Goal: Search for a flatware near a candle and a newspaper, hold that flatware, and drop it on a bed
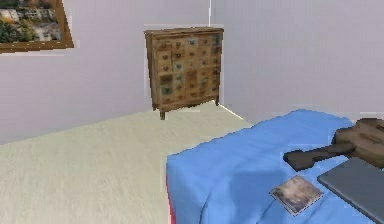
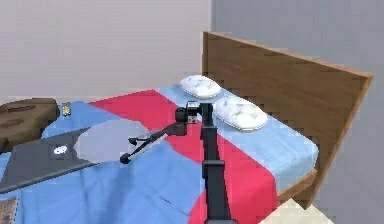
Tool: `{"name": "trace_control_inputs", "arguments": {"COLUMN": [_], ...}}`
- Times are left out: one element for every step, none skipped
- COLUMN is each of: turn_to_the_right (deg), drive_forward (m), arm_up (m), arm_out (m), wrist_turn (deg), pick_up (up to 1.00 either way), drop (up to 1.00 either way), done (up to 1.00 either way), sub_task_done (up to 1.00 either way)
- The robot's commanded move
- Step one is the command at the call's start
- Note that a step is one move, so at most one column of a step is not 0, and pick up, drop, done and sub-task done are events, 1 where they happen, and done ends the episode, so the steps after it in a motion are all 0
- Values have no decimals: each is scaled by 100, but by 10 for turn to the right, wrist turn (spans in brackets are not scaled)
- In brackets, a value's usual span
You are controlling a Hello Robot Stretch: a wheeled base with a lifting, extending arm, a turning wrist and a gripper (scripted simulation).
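The bed (image 2: 272, 152) has a blue and red cover, a wooden headboard (image 2: 290, 85) and two white pillows (image 2: 242, 113). My arm (image 2: 213, 165) reaches out over it. The gripper (image 2: 158, 135) hangs above the cover, its thin dark fingers slanting down toward the arm side view's left. With the bedcover right behind its far end, I cannot tell whether it holds anything. The bed's blue corner (image 1: 230, 160) fills the forward view's lower right.
On the bed lie a grey laptop (image 2: 45, 155) (image 1: 355, 185), a dark brown guitar (image 2: 25, 118) (image 1: 350, 142) and a small book (image 1: 297, 195). A wooden dresser (image 1: 183, 68) stands against the far wall, beyond pale open floor (image 1: 90, 165). A framed picture (image 1: 30, 22) hangs upper left.
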Motion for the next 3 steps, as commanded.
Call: {"name": "trace_control_inputs", "arguments": {"turn_to_the_right": [0, 0, 0], "drive_forward": [0, 0, 0], "arm_up": [0, 10, 0], "arm_out": [0, 0, -8], "wrist_turn": [0, 0, 0], "pick_up": [0, 0, 0], "drop": [100, 0, 0], "done": [0, 0, 0], "sub_task_done": [0, 0, 0]}}
